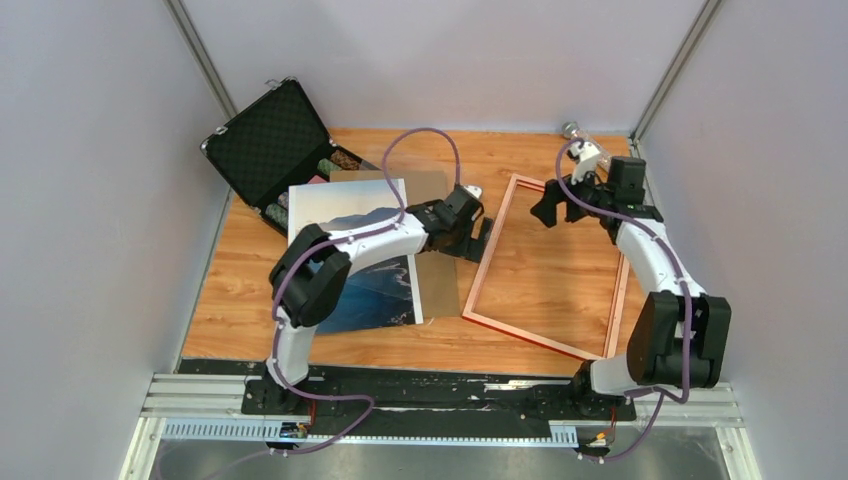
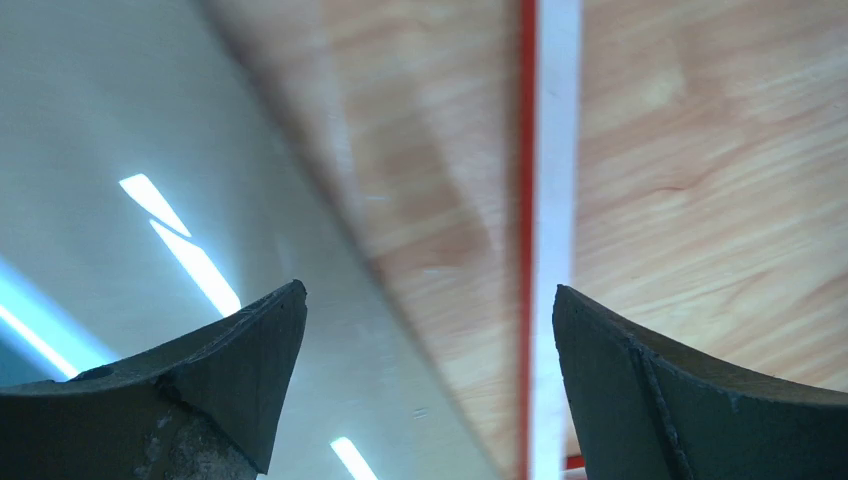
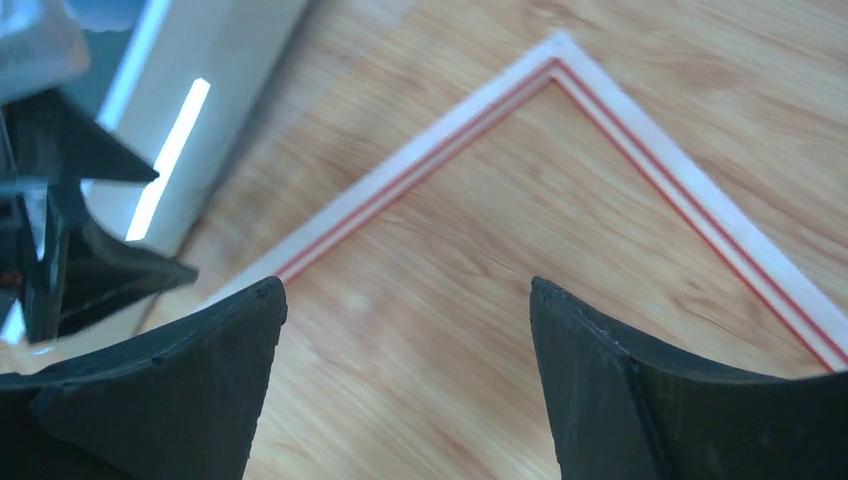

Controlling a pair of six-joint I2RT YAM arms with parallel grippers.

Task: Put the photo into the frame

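Photo (image 1: 340,205) flat, picture side up, on wooden table (image 1: 250,300), well left of centre, partly hidden under L arm; right part seems to rest on brown board (image 1: 440,280). Not in frame (image 1: 530,335) yet: frame flat just right of board, bare wood inside. L gripper (image 1: 480,235) low over frame's left rail, fingers wide apart, nothing btwn. R gripper (image 1: 553,205) near frame's far-left corner, fingers apart too, empty. Handling, as a guess: thin, light, bendy print w/ glossy face; prob. slides easily on wood, creases if pinched hard, tough to lift from flat. Best hold: white border at a free edge or corner, e.g. near-right corner, pads off the sea area.
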